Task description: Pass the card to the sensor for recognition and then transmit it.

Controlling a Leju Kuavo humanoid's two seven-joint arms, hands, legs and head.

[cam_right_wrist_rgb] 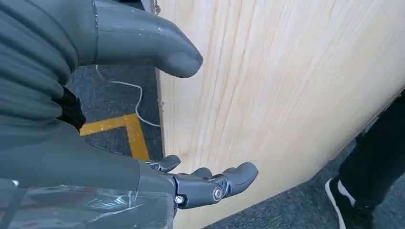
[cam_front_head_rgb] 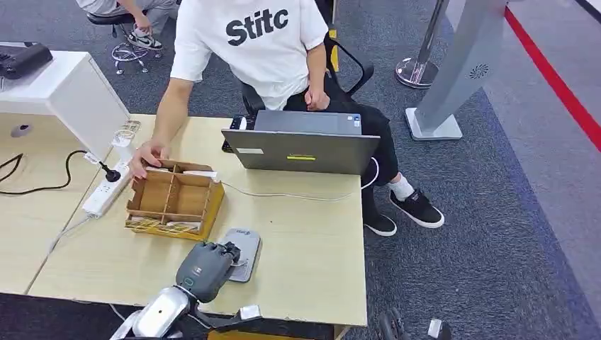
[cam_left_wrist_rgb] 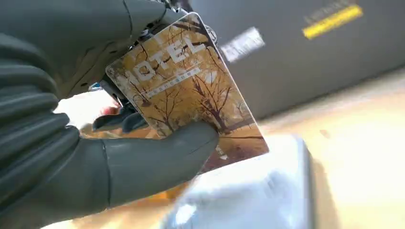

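Left hand (cam_front_head_rgb: pixel 207 268) grips a hotel key card (cam_left_wrist_rgb: pixel 191 90), thumb pressed on its printed face, card tilted just above the grey card sensor (cam_front_head_rgb: pixel 243 253) near the front edge of the wooden table (cam_front_head_rgb: pixel 305 234). Right hand (cam_right_wrist_rgb: pixel 143 143) hangs beside the table edge, fingers spread, holding nothing. Cardboard divider box (cam_front_head_rgb: pixel 176 200) sits just behind the sensor; a person's hand (cam_front_head_rgb: pixel 147 156) touches its far corner. Laptop (cam_front_head_rgb: pixel 301 149) further back.
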